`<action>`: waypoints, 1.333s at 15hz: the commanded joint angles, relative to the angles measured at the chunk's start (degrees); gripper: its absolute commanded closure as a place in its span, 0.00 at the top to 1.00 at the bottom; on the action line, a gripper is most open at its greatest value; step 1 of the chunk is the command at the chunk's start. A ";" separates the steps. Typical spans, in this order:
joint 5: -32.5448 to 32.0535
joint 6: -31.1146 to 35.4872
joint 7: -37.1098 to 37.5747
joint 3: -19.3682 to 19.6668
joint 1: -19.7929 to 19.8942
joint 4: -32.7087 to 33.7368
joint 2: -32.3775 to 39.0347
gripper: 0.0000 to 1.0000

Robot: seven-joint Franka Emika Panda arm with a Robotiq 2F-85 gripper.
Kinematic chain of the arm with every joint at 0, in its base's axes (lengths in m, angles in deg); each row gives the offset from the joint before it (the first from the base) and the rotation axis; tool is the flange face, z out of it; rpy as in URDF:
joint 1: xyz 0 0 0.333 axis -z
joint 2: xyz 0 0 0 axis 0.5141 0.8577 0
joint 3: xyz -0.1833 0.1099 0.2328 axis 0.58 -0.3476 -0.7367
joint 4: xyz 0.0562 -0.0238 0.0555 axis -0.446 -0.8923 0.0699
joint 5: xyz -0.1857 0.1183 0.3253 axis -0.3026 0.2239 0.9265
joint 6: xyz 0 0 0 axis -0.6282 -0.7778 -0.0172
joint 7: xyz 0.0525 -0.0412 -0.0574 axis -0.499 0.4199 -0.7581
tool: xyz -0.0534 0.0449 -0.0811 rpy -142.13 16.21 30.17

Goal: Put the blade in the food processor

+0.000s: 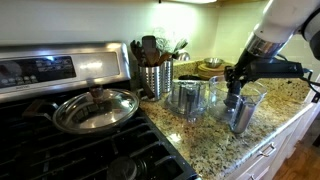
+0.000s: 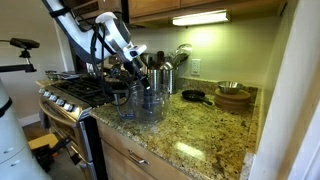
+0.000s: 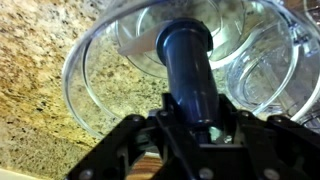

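The claw (image 3: 190, 122) is clenched on the dark blade (image 3: 187, 60), whose spindle points into the middle of the clear food processor (image 3: 85, 70). The bowl stands on the speckled granite counter (image 3: 35, 60), near the stove (image 1: 90, 150).

Claw (image 2: 137, 80) just above the clear food processor (image 2: 145, 107) on the granite counter (image 2: 205, 135)

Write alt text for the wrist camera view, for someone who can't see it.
The gripper clasps the dark blade by its spindle, which points into the clear bowl of the food processor. A speckled granite counter shows to the left and through the bowl.
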 commanded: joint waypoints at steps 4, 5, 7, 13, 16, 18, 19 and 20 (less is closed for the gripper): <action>-8.00 0.74 8.77 -0.49 0.92 -1.37 -1.56 0.92; -8.64 0.48 9.36 -0.46 0.90 -1.32 -1.72 0.97; -9.50 0.72 10.18 -0.23 0.86 -1.34 -1.80 1.00; -2.75 1.75 4.13 1.22 -0.35 -2.22 -1.60 0.94; 6.33 1.30 -5.40 2.35 -1.50 -2.58 -2.15 0.85; 13.95 -0.22 -12.87 2.94 -2.52 -2.15 -2.61 0.94; 18.11 -0.62 -16.96 3.32 -3.24 -2.08 -2.79 0.98; 22.99 -1.79 -21.40 1.48 -2.01 -1.88 -3.27 1.00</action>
